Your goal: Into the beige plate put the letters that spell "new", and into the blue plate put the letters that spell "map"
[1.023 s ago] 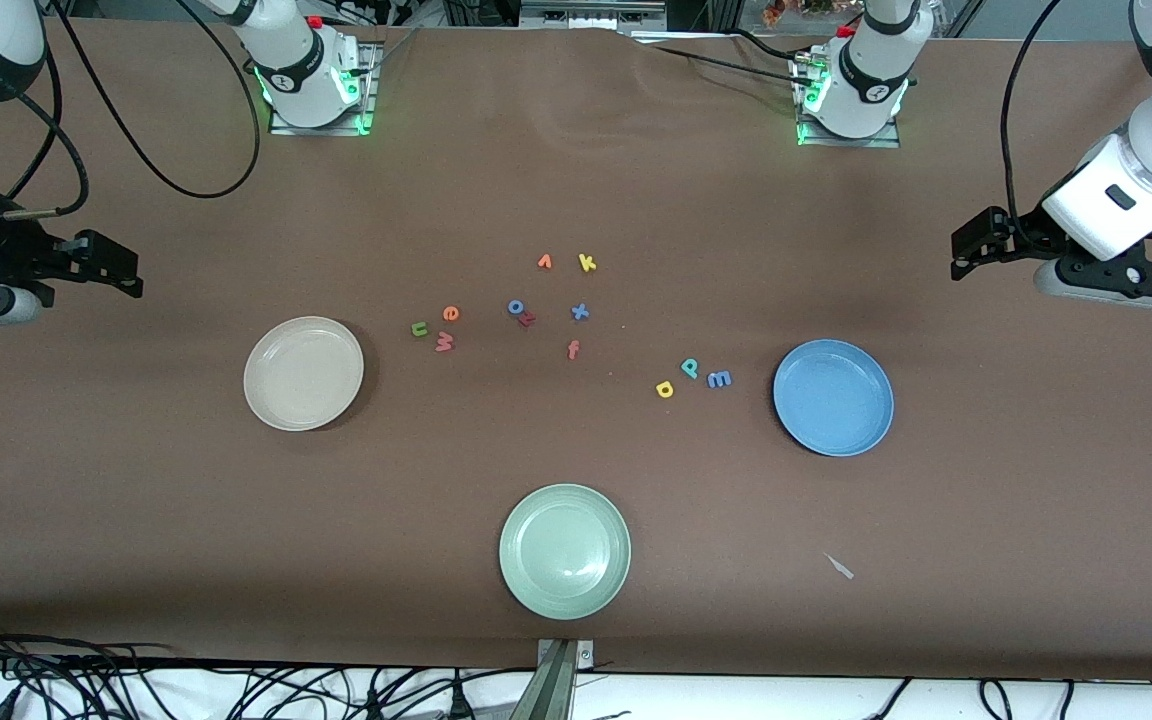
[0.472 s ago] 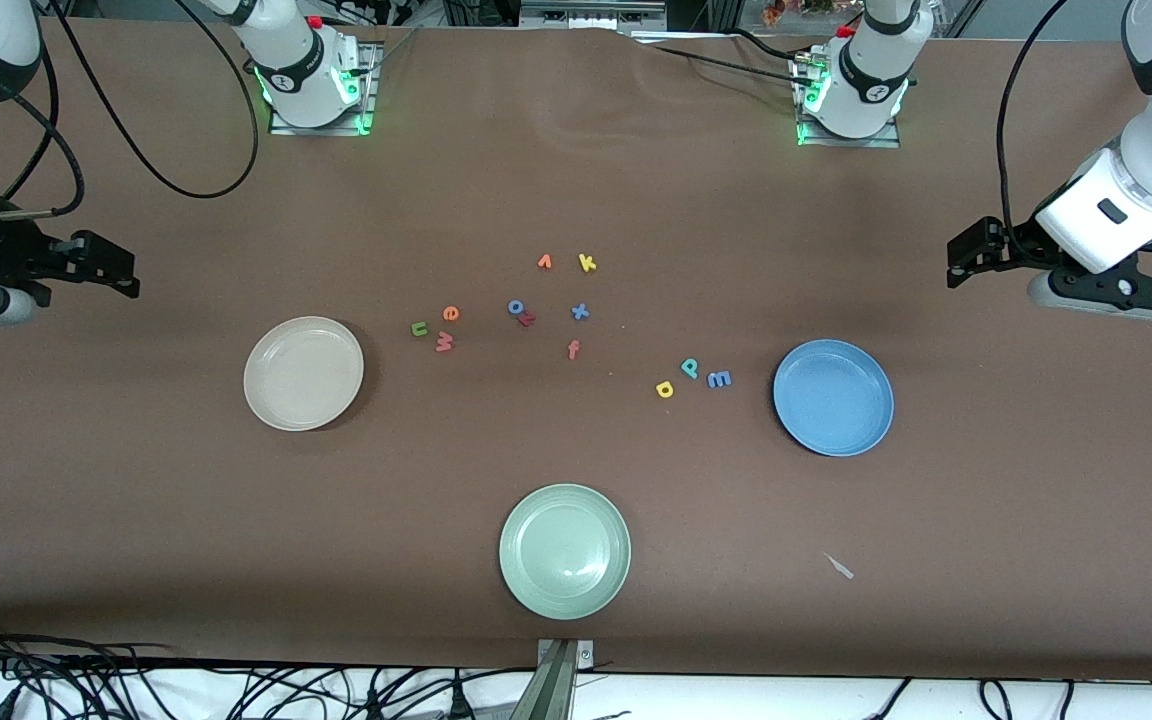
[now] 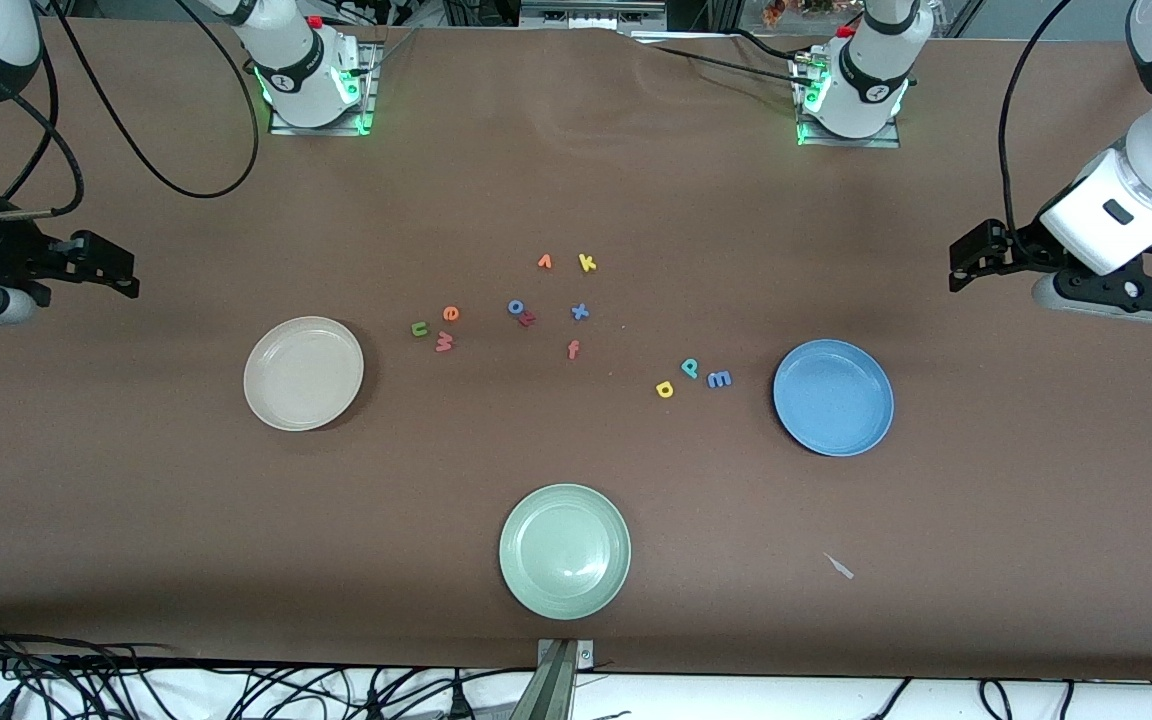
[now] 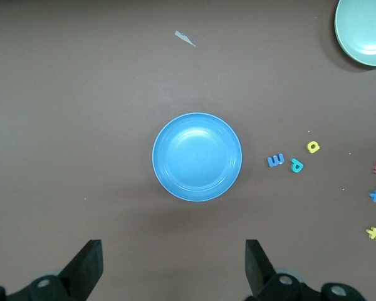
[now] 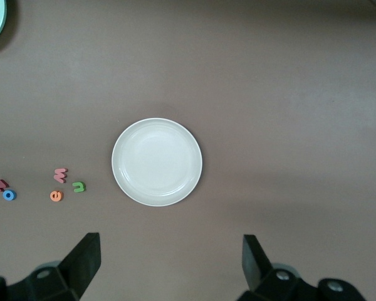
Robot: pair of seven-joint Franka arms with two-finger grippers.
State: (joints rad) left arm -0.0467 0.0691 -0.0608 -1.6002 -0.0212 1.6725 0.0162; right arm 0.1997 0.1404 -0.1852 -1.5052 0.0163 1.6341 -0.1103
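Only the left gripper (image 3: 958,262) has shifted slightly, at its end of the table; letters and plates lie unchanged. Both grippers gape wide and empty; the right gripper (image 3: 126,270) waits at its own end. n (image 3: 419,329), e (image 3: 450,313) and w (image 3: 444,343) cluster just beside the beige plate (image 3: 276,405), toward centre, nearest the right arm. m (image 3: 719,379), a (image 3: 664,389) and p (image 3: 690,368) lie near the blue plate (image 3: 806,425), nearest the left arm. All three plates are empty.
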